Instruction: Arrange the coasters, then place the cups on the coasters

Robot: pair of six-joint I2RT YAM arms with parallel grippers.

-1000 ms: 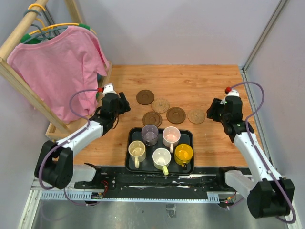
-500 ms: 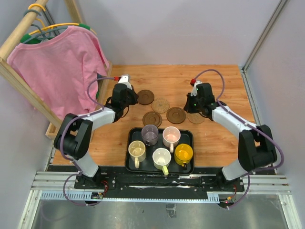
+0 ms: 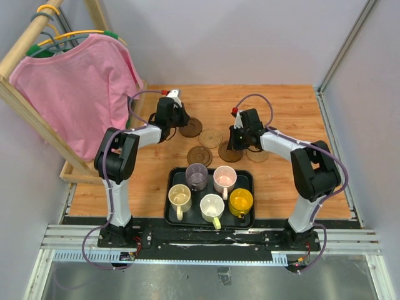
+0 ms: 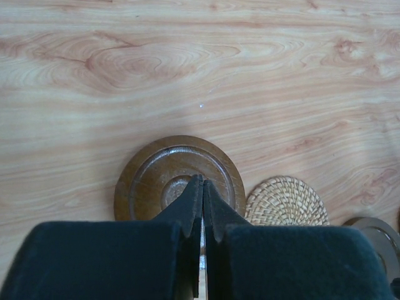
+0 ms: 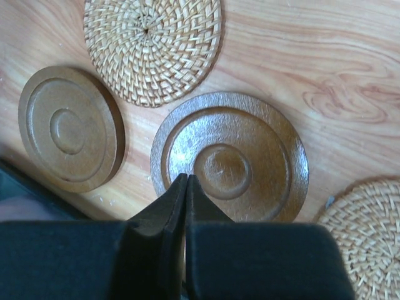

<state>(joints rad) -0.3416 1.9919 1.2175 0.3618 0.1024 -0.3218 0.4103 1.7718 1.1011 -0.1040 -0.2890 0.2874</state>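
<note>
We see the left arm (image 3: 147, 132) stretched far out over the tabletop (image 3: 281, 106), its elbow out to the left side. The left gripper (image 4: 202, 185) is pressed fully together with nothing between its fingers. Its tips sit over the centre of a ringed brown coaster (image 4: 156, 178) lying flat right beneath them — whether they touch it we cannot tell. A woven tan coaster (image 4: 286, 201) lies just beside that disc, to the right of the fingers in the wrist view.

The right arm (image 3: 281, 144) bends inward across the tabletop, elbow out to the side. The right gripper (image 5: 187, 182) is likewise closed tight and empty. Its tips hang over the near rim of a second ringed coaster (image 5: 250, 156); a third ringed coaster (image 5: 70, 128) lies just left of the fingers, apart from the second, and another woven disc (image 5: 153, 47) lies ahead of them.

The cups (image 3: 212, 205) — five, all upright — stand in a black tray (image 3: 249, 177) behind both grippers, near the arms' bases.
</note>
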